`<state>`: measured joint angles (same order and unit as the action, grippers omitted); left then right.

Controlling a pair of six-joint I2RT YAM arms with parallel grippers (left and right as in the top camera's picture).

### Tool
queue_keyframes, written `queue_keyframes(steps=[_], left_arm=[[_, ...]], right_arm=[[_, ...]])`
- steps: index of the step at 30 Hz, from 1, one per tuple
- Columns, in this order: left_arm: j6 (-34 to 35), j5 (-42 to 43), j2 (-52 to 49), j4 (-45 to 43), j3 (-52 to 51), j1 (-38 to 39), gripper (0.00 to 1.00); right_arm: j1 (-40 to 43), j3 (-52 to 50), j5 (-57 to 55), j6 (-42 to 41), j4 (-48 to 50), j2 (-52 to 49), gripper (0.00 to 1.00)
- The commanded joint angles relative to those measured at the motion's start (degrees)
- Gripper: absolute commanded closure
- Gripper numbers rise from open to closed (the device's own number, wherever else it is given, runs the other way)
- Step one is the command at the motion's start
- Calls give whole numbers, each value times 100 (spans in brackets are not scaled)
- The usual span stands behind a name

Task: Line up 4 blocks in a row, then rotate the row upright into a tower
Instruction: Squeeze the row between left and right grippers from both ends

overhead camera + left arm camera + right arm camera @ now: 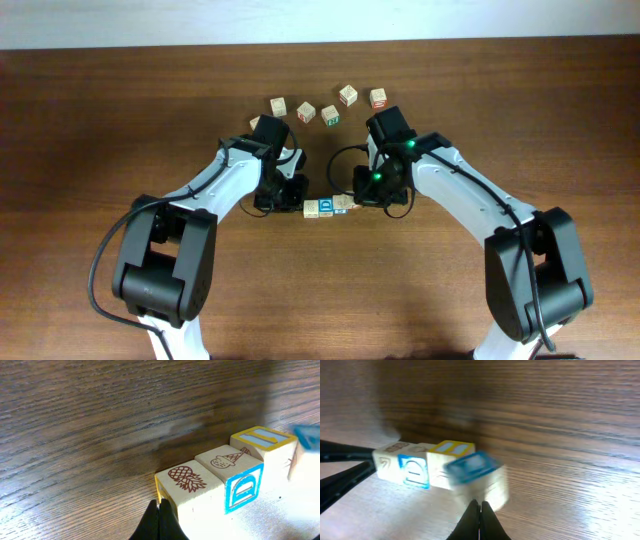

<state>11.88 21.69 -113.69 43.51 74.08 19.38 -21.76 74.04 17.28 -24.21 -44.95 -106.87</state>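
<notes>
Left pincer [160,519]: pressed together, empty, tips at the near corner of the pineapple block [189,485].
Right pincer [481,516]: pressed together, empty, at 6 o'clock of the blue-topped block [474,471]; contact unclear.
Row of four blocks [328,206]: on the worktop [100,120] between both pincers, long axis 9 to 3 o'clock seen from overhead.
Nearer arm: left for the pineapple end, right for the blue-topped end.
Look: light wood cubes with blue, yellow and brown print; blue-topped one tilted and blurred.

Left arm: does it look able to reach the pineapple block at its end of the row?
Likely yes. The left end effector, shut, sits right at the pineapple block, the row's end on that side, nothing between them. The right end effector is at the far end.
</notes>
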Motion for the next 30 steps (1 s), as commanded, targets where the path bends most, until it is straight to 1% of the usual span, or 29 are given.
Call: queue_keyframes(steps=[1,4,6,7,9,12,14,15,16,17,22,27,28,30], left_arm=[[50,98,13,7,-13,-13,100],[46,96,13,26,-13,0,100],[48,50,13,26,-13,-4,100],[48,-50,13,28,-13,-4,100],[48,-50,13,24,-13,-2,100],[50,-48,13,26,-13,2,100],[50,-48,13,28,-13,2,100],[50,-48,13,26,-13,2,100],[50,-48,13,26,-13,2,100],[50,-48,13,26,-13,2,100],[50,-48,13,26,-13,2,100],[50,-50,13,31,-13,2,100],[50,-52,13,33,-13,-4,100],[46,-50,13,26,20,-39,100]], right_arm=[[52,48,-302,-22,-96,66,96],[87,50,-459,-24,-138,66,96],[376,50,-645,-15,-177,66,96],[776,50,-625,317,-70,63,96],[1058,48,-352,951,2,-173,96],[1045,52,81,1051,212,-612,96],[1043,55,511,1331,227,-625,96],[1012,55,527,1338,232,-664,96],[955,55,761,1593,234,-678,96],[861,55,804,1648,243,-678,96],[662,55,1191,1403,236,-675,96],[382,55,1034,372,428,-678,96],[435,55,1040,376,428,-675,96],[658,57,1307,640,398,-651,96]])
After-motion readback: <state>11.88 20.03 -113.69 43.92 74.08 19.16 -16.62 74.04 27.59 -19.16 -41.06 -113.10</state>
